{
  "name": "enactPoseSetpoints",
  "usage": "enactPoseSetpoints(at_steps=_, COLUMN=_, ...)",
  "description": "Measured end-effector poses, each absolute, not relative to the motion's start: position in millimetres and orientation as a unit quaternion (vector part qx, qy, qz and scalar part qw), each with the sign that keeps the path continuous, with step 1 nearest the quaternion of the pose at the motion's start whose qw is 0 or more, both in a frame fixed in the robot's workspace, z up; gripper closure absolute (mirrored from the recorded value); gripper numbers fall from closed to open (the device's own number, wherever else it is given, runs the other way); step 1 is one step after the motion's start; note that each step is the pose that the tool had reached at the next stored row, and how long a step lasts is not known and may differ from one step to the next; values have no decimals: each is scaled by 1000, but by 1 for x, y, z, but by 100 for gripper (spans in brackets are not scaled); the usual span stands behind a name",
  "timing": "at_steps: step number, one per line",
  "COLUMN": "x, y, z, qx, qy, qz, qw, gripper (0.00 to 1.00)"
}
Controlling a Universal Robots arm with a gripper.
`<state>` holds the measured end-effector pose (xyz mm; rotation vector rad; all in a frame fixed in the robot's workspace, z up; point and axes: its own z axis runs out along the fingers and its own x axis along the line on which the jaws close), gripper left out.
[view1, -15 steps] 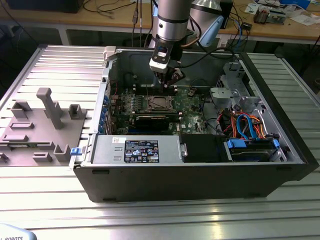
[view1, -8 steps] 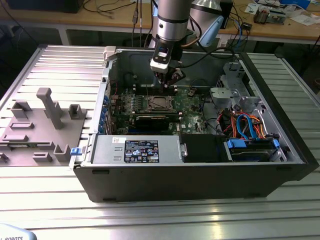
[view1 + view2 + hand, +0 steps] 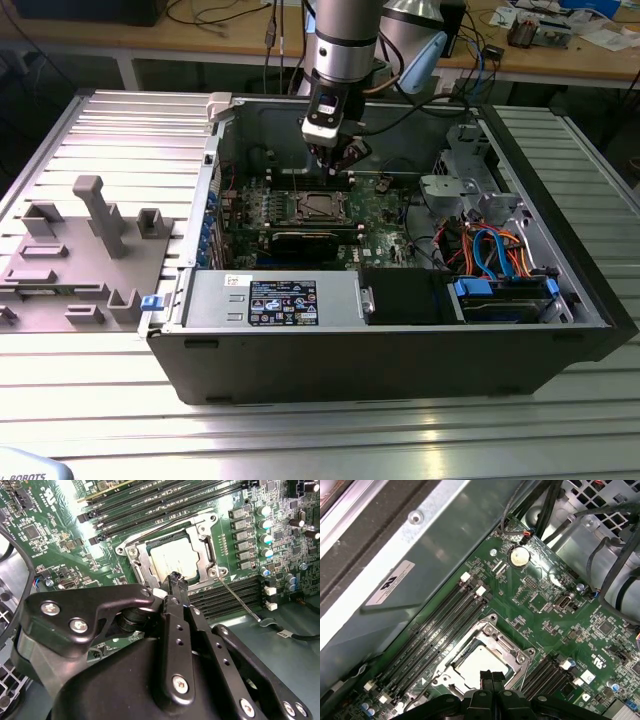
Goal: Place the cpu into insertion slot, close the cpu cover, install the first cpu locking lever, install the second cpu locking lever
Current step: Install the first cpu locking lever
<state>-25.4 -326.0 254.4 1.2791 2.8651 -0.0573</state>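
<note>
The arm (image 3: 345,35) comes down steeply from above in the exterior view, its wrist section near upright; the black gripper (image 3: 336,158) hangs at its lower end, leaning a little toward the exterior view's right; in both wrist views the gripper (image 3: 176,578) (image 3: 491,676) points downward; its slim black fingers (image 3: 178,625) meet at the tips, nothing between them.

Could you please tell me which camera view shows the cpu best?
The second wrist view: the cpu is seen close up, its silvery top almost wholly exposed inside the cover. In the first wrist view the gripper hides part of it. In the exterior view it is a small patch below the gripper.
</note>
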Motion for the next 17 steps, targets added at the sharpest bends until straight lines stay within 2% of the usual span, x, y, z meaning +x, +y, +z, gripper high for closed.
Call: enactPoseSetpoints(at_steps=17, x=-25, y=-326, z=254, qx=388, qy=921, qz=-18, qw=2, gripper=89)
